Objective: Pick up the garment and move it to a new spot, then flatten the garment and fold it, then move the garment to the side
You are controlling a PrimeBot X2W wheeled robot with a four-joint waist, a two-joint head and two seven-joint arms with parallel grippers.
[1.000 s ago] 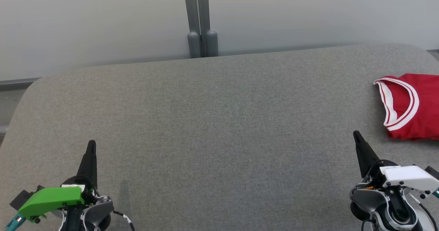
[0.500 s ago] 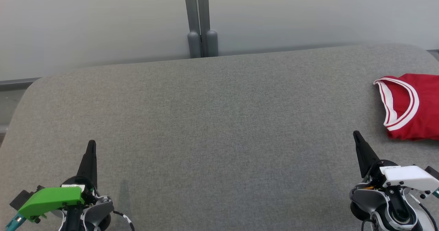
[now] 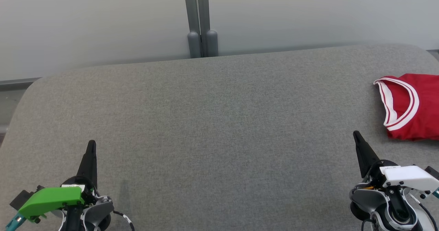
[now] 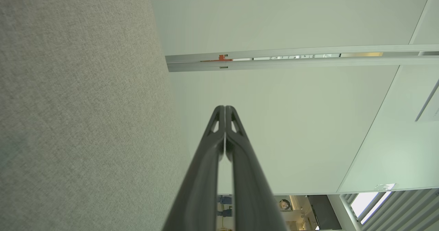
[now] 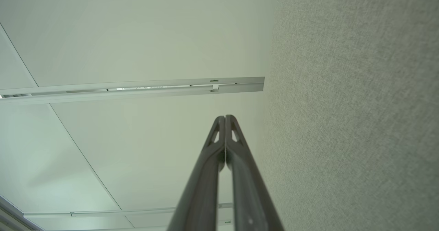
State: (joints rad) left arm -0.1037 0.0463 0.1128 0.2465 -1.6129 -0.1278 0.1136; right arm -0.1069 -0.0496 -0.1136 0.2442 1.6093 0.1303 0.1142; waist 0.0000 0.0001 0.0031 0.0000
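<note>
The garment [image 3: 420, 107] is a red jersey with white-striped trim, lying folded at the right edge of the grey table [image 3: 212, 121] and cut off by the head view's border. My right gripper [image 3: 357, 136] is shut and empty at the lower right, its tips a short way left of and nearer than the garment. My left gripper [image 3: 91, 146] is shut and empty at the lower left, far from the garment. In the left wrist view the left gripper [image 4: 225, 108] has its tips pressed together. The right gripper [image 5: 225, 117] looks the same in its own wrist view.
A pale wall with a grey vertical post [image 3: 199, 20] stands behind the table's far edge. The table's corners are rounded, and a grey ledge [image 3: 17, 83] shows past the left corner. Grey felt stretches between the two grippers.
</note>
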